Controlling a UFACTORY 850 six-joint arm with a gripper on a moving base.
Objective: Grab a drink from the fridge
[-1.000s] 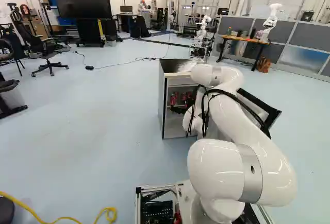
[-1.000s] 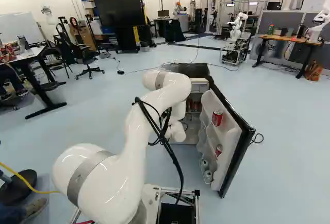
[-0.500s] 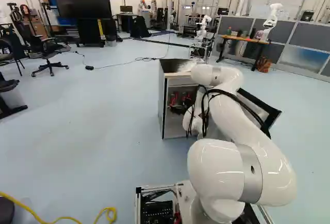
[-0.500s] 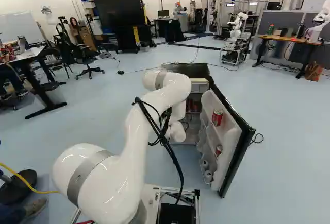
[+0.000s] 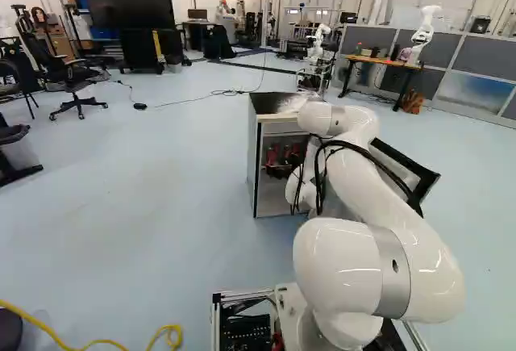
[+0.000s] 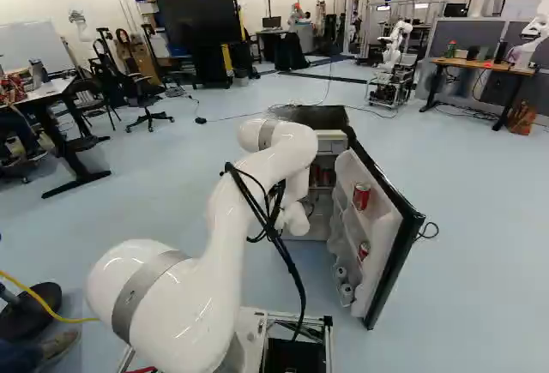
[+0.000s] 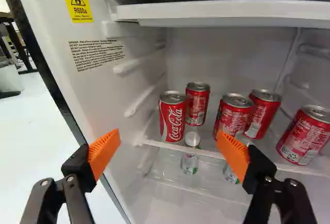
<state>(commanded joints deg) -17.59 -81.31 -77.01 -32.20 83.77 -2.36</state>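
In the left base view my gripper (image 5: 280,171) shows dark at the front of the fridge (image 5: 262,117). In the wrist view the gripper (image 7: 168,144) stands open with nothing between its pads, facing the shelf. One red can (image 7: 172,117) stands ahead of the gap between the fingers, with another red can (image 7: 197,103) just behind it. Beyond one fingertip are a red can (image 7: 233,114) and a leaning red can (image 7: 262,113); farther to that side a red can (image 7: 305,134) tilts. A clear bottle (image 7: 190,163) shows below the shelf.
The fridge door (image 6: 382,236) stands swung out beside the arm, holding a red can (image 6: 361,195) and another red can (image 6: 364,250). The fridge side wall (image 7: 82,74) and shelf edge (image 7: 180,149) lie close to the fingers. Another robot (image 5: 424,32) stands farther off.
In the left base view my gripper has barely moved against the fridge opening. The larger arm links, the base and the door look the same.
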